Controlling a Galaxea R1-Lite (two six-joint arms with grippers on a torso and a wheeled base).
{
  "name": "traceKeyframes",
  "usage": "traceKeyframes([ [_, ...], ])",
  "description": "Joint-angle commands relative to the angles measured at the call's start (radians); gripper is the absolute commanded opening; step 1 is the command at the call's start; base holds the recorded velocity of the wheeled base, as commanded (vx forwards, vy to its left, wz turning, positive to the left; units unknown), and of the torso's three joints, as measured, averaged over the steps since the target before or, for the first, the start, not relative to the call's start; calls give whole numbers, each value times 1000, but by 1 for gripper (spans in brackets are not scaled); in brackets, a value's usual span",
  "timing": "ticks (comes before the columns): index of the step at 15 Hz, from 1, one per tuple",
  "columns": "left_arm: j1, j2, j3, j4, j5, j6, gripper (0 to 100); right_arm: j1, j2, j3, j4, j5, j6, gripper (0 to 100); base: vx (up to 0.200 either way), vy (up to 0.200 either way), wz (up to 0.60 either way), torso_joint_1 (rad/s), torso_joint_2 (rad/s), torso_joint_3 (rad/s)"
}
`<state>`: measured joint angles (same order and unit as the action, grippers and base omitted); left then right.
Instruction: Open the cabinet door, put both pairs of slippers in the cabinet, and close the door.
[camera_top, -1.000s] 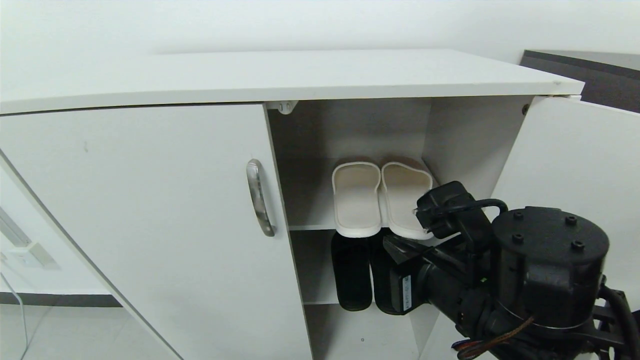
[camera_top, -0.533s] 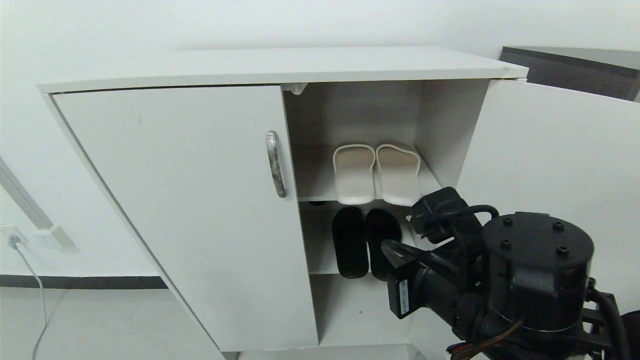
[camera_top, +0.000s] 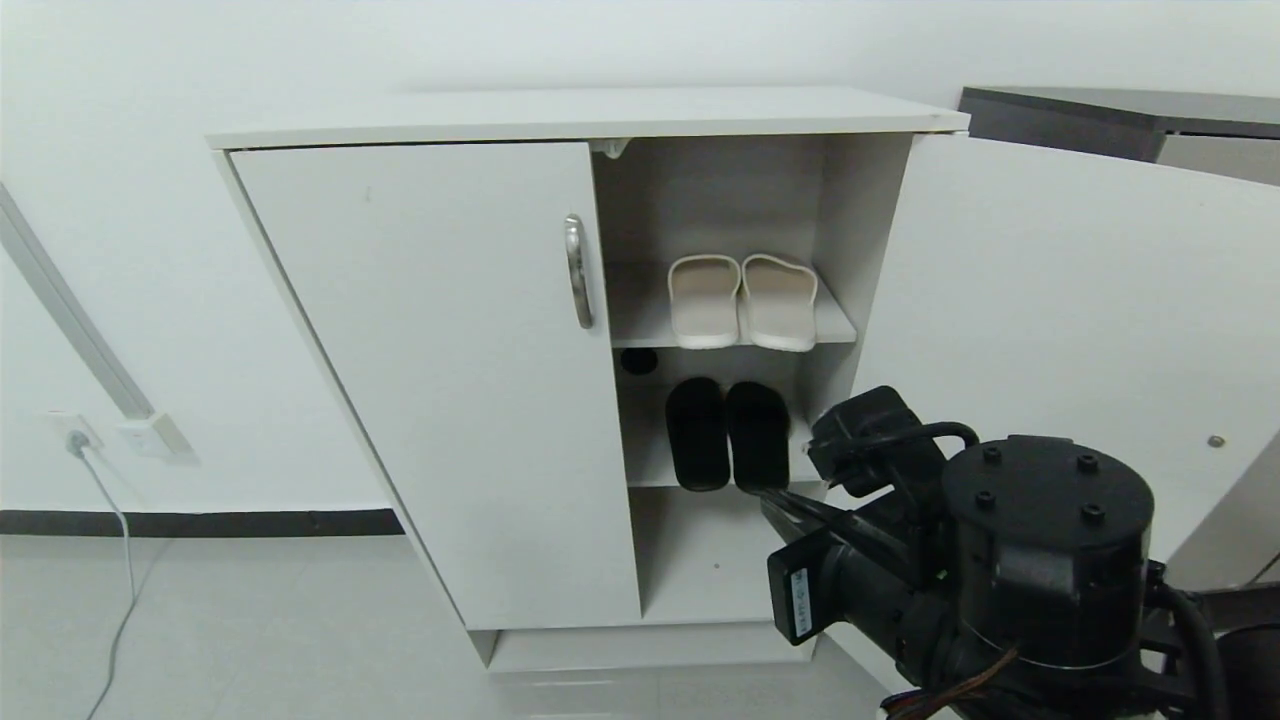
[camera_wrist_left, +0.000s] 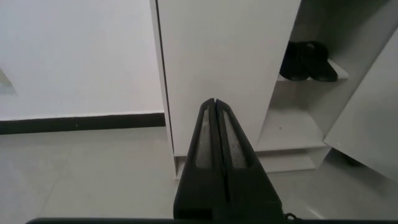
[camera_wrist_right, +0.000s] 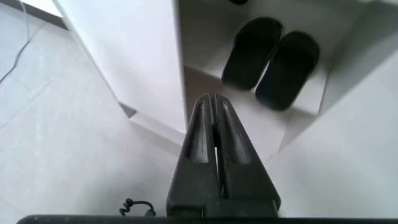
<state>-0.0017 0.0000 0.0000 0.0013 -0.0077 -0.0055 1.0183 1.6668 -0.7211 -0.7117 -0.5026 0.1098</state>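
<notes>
Black slippers (camera_wrist_right: 272, 59) side by side on a middle shelf of the cabinet (camera_top: 590, 105), ahead of the right fingers (camera_wrist_right: 200, 134); white slippers (camera_top: 742, 300) one shelf higher. Right door (camera_top: 1050, 330) swung open. Left fingers (camera_wrist_left: 205, 140) facing the closed left door (camera_wrist_left: 224, 50). Both sets pressed together, empty.

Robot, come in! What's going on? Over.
Left gripper, right gripper shut, empty. White slippers above black slippers, inside cabinet. Right door open, not yet closed.

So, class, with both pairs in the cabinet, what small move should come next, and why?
Probably move the right claw toward the free edge of the open door to begin pushing it closed: white slippers and black slippers already sit inside, so only closing remains.
</notes>
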Motion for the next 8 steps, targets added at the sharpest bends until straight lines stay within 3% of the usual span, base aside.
traceKeyframes([
  [1, -1, 0, 0, -1, 0, -1, 0, 0, 14, 0, -3, -1, 1, 0, -200, 0, 0, 2, 2, -2],
  [8, 0, 0, 0, -1, 2, -2, 0, -27, 39, 6, -9, 1, -1, 0, 0, 0, 0, 0, 0, 0],
])
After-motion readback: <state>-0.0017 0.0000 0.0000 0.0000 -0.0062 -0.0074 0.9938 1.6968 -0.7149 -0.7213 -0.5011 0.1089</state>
